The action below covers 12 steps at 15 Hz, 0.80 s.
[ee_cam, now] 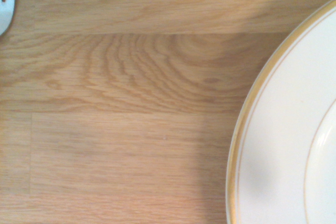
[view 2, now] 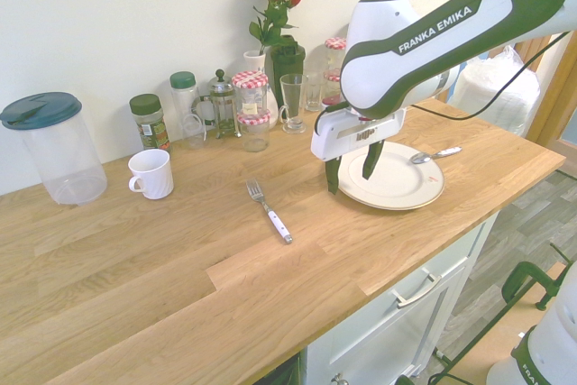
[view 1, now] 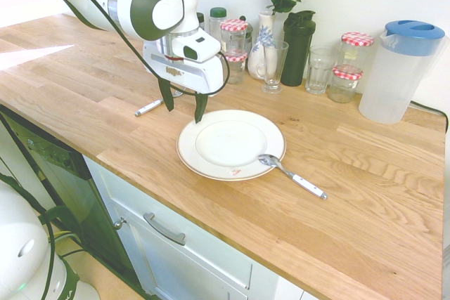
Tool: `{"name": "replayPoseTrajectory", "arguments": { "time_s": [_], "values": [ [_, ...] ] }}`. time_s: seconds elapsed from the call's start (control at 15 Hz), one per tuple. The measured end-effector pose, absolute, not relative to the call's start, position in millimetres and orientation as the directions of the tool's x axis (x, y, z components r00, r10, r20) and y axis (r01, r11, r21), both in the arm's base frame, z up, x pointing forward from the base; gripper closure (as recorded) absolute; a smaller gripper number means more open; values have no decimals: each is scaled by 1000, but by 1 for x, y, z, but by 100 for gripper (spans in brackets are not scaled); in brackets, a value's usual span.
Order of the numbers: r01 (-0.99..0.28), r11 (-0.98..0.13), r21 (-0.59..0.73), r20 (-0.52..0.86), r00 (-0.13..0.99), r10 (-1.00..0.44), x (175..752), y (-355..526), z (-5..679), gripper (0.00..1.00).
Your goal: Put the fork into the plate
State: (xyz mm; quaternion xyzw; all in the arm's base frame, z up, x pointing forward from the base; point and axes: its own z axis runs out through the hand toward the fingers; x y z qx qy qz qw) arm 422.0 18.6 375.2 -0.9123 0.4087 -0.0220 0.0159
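Second exterior view: gripper (view 2: 352, 184), fingers apart, above countertop (view 2: 216, 268) beside plate (view 2: 392, 176); fork (view 2: 270, 211), white-handled, on wood; spoon (view 2: 435, 156), bowl on plate's rim.

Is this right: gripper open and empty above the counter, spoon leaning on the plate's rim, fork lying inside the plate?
No, the fork is wrong: the second exterior view shows the fork lying on the counter, off the plate. The rest stands: gripper open and empty above the counter, spoon leaning on the plate's rim.
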Motion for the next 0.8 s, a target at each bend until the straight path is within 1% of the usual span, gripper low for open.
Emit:
{"name": "replayPoseTrajectory", "arguments": {
  "time_s": [0.47,0.8],
  "values": [
    [-731,-678,-73,22,678,-734,427,26,383,0],
    [-708,-699,-95,9,702,-712,433,59,402,0]
  ]
}}
